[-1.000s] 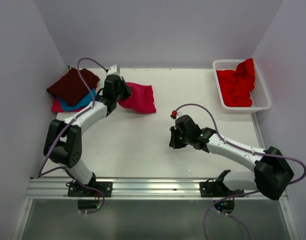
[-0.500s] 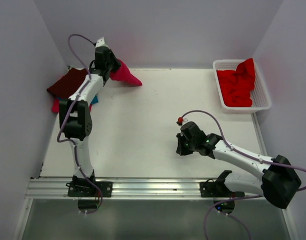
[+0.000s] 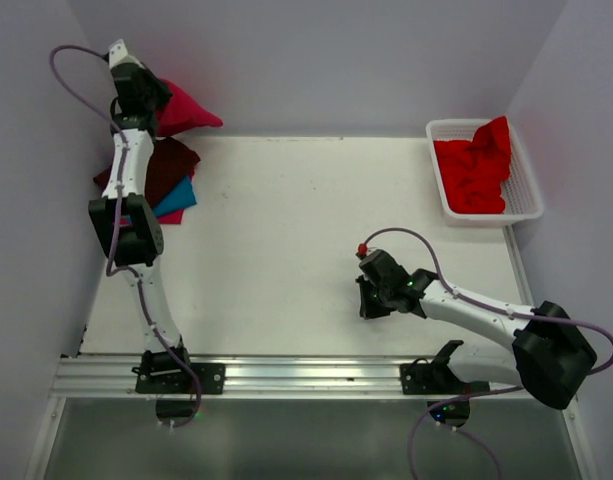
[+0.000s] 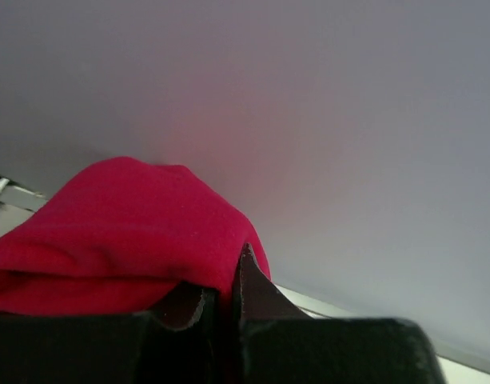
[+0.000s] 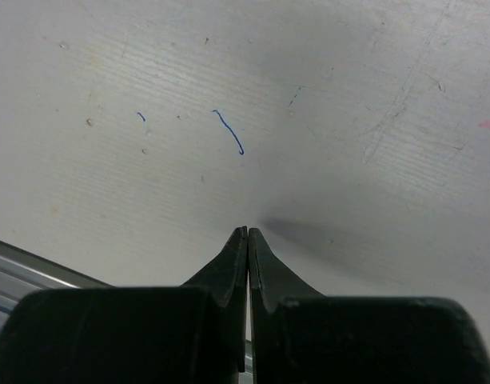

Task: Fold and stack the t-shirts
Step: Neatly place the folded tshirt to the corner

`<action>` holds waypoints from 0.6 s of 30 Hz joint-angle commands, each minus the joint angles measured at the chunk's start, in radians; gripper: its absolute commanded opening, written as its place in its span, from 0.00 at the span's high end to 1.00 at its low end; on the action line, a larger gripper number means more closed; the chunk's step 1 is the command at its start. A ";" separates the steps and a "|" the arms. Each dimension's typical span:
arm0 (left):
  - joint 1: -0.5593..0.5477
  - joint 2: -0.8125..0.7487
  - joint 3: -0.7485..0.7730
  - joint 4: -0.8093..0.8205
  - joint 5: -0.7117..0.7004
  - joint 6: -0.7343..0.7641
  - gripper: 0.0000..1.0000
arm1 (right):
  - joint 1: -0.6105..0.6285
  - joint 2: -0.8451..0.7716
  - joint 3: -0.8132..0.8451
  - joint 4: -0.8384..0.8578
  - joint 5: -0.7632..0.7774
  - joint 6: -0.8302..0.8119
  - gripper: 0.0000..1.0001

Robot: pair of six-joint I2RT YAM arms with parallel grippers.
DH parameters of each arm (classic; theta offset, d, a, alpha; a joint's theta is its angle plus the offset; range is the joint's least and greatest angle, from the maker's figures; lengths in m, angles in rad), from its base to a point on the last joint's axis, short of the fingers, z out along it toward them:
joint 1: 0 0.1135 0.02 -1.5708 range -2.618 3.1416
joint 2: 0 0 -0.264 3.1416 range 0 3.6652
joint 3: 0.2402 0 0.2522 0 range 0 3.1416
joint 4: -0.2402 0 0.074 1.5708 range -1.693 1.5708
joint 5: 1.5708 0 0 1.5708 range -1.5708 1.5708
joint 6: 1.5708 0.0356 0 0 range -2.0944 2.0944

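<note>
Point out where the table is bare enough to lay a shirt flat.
The widest bare patch is the middle of the table, between the folded stack at far left and the basket at far right. The right gripper sits shut right of centre. Crowded: the far-left corner, where the left gripper holds a crimson-pink shirt aloft near the stack.

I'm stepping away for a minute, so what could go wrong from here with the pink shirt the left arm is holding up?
One: the left gripper pinches the crimson-pink shirt near one edge, high over the table, so the fold may sag open or slip out. Two: the shirt hangs close to the wall and could brush it. Three: set down off-centre, it could skew the maroon shirt atop the stack.
</note>
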 commanded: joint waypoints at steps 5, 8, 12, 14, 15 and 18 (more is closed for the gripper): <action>0.168 -0.027 0.006 0.200 0.050 0.071 1.00 | 0.004 0.050 0.038 -0.014 0.007 0.019 1.00; 0.232 -0.037 -0.046 0.246 0.125 0.010 1.00 | 0.002 0.087 0.069 -0.019 0.004 0.012 1.00; 0.268 -0.084 -0.215 0.293 0.151 -0.036 1.00 | 0.004 0.093 0.096 -0.021 -0.004 0.011 1.00; 0.268 -0.104 -0.277 0.306 0.150 -0.044 1.00 | 0.005 0.092 0.101 -0.027 -0.001 0.006 1.00; 0.268 -0.116 -0.313 0.315 0.151 -0.047 1.00 | 0.004 0.086 0.101 -0.028 0.002 0.006 1.00; 0.268 -0.178 -0.457 0.364 0.145 -0.059 1.00 | 0.005 0.066 0.090 -0.033 0.002 -0.004 1.00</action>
